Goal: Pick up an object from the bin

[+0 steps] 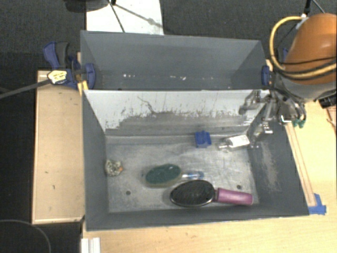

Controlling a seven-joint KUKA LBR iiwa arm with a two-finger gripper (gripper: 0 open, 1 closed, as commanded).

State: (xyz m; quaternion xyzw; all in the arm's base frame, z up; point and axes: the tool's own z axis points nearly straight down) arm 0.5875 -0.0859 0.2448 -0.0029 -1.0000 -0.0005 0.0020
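Five small things lying loose on the floor of the grey metal bin [174, 62], none stacked, so all open to a grasp from above. Low at the bin's right end, close to the sloping wall: the gripper [256, 135], bare metal under the arm's orange cover; open or closed, cannot tell from this angle. Just beside its tip, perhaps touching, a small pale flat piece [235, 141], whitish and glossy, towards the back right of the floor; judged the likeliest pick, being nearest, but not seen clamped. A little left of that, a small blue block [202, 139], squarish and matte, on its own. Along the front, a hairbrush [195, 194] lying flat, with black oval head and smooth purple handle pointing right. Just behind its head, a second brush, with a dark green oval head and a clear-bluish handle pointing right. Far left, well apart, a crumpled speckled lump [113, 167]. Scuffed, scratched sheet metal all round, sloped walls probably meant to slide strays back onto the flat floor.
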